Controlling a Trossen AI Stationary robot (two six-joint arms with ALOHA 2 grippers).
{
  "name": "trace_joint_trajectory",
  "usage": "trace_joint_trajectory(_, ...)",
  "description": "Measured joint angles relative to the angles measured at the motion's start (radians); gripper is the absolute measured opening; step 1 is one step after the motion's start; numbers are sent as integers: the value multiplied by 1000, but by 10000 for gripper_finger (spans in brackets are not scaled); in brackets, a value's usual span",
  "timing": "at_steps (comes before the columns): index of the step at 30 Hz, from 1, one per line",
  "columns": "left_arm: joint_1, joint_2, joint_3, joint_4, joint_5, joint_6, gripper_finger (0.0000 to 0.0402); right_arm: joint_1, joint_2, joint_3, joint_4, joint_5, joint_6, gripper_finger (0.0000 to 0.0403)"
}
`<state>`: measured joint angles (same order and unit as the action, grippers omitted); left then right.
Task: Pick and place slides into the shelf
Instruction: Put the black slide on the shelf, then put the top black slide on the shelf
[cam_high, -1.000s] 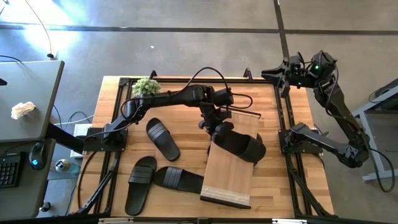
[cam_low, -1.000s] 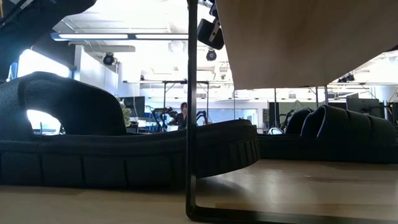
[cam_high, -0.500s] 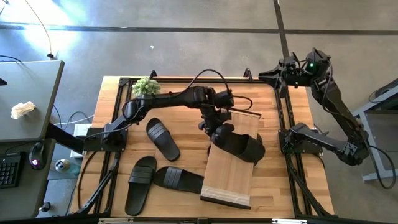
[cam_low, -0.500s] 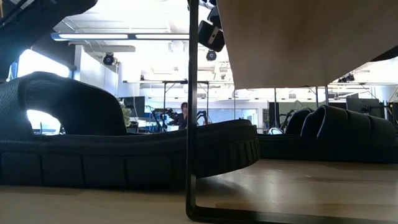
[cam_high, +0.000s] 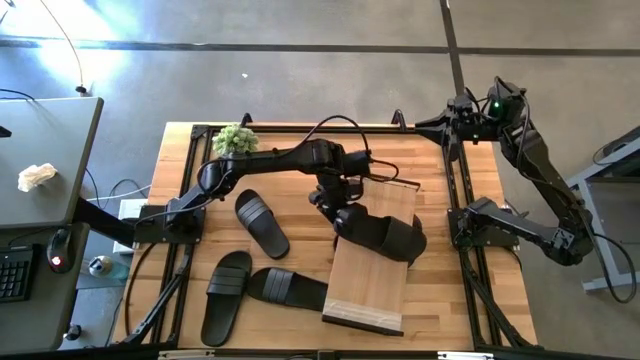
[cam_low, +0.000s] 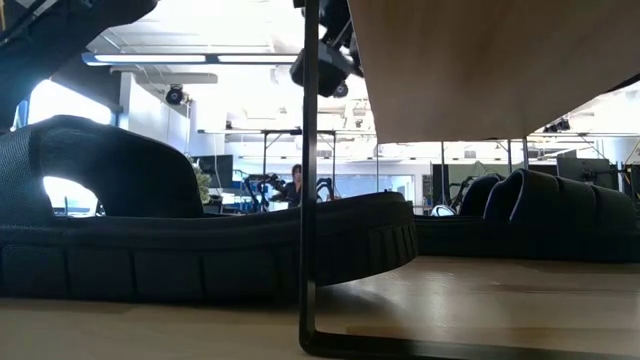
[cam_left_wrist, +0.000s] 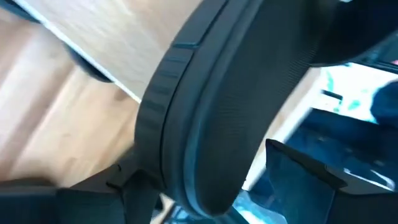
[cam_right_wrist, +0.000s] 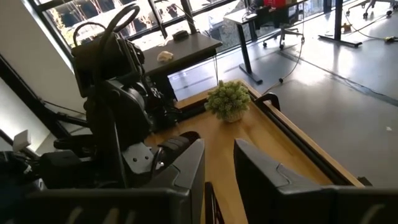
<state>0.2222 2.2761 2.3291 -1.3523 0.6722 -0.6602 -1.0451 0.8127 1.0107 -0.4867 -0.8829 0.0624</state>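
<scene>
**Ana:** Left gripper (cam_high: 341, 206) has just let go. A second ago it was clamped on the slide on the shelf (cam_high: 372, 272); now its fingers stand wide apart beside that slide's heel end, holding nothing.

**Ben:** Start with the big things. Where does everything lie?

**Ana:** On the tabletop (cam_high: 290, 190), the shelf sits right of centre. One slide (cam_high: 388, 236) lies across its plank top, on the half farther from the camera. It looks delivered, so I'd judge this placement done.

**Ben:** And the others?

**Ana:** Three more slides wait on the tabletop left of the shelf: one (cam_high: 262, 223) near the middle, and two (cam_high: 226, 296) (cam_high: 288, 288) at the near edge, their ends touching. Another already lies under the plank, so roughly two fifths of the job is finished.

**Ben:** The right arm?

**Ana:** It waits past the tabletop's far right corner. The right gripper (cam_right_wrist: 219, 163) is only narrowly open, with nothing between its fingers.

**Ben:** Anything small?

**Ana:** A little green plant (cam_high: 235, 139) at the far edge.
</scene>
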Motion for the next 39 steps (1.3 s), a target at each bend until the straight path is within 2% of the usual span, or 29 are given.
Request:
trace_joint_trajectory(14, 0, 0, 0, -118, -257, 82, 265, 0, 0, 0, -33, 3, -16, 73)
trace_joint_trajectory(22, 0, 0, 0, -223, -293, 142, 264, 0, 0, 0, -38, 12, -18, 73)
trace_joint_trajectory(36, 21, -86, 1, -194, -326, 158, 244, 0, 0, 0, -49, 13, -18, 73)
trace_joint_trajectory(39, 19, -106, 1, -222, -369, 159, 244, 0, 0, 0, -49, 13, -19, 73)
